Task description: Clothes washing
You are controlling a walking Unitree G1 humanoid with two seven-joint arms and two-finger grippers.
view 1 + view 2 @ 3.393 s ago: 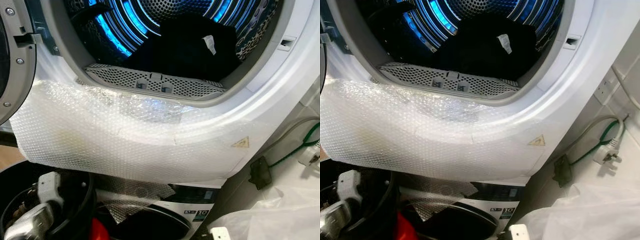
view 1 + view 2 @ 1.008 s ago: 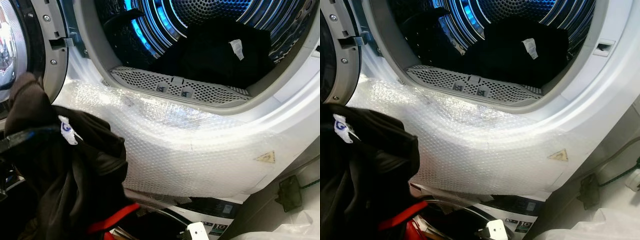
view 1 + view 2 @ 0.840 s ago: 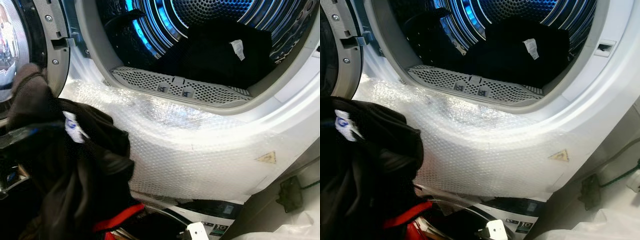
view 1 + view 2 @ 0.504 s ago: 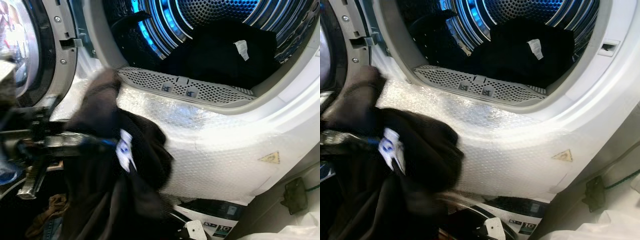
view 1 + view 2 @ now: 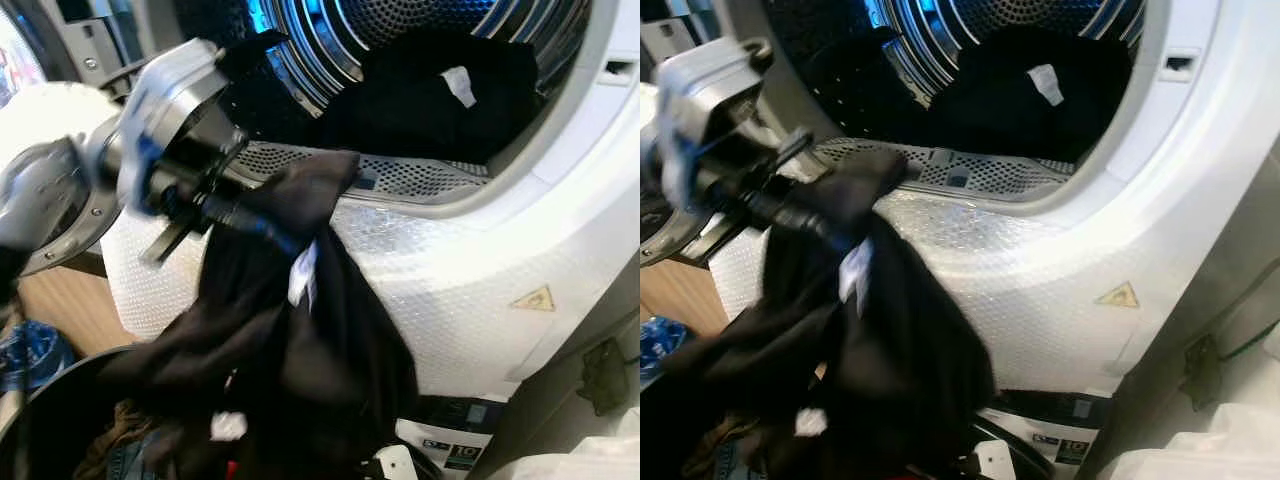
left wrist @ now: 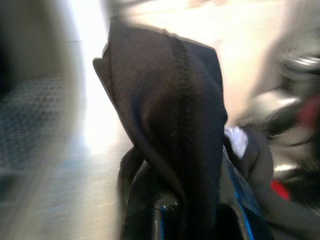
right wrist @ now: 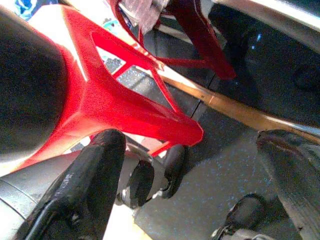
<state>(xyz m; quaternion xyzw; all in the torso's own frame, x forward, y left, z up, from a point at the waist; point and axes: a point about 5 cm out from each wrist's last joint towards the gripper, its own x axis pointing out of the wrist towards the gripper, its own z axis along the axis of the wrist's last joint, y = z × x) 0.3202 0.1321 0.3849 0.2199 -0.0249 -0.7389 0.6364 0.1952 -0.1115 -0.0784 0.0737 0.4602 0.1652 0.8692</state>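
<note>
The left gripper (image 5: pixel 262 222) has risen to the dryer (image 5: pixel 560 200) rim, clamped on a black garment (image 5: pixel 300 330) hanging straight down.

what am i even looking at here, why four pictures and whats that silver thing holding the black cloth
A walking robot is loading laundry. Two pictures come from cameras on its head; two from cameras on its wrists. The silver thing is its left arm; its left gripper has two black fingers shut on a dark garment, lifted to the open drum of a white machine wrapped in bubble wrap. Another dark garment already lies inside. The left wrist picture shows the held cloth close up. The right gripper hangs open near a red frame.
</note>
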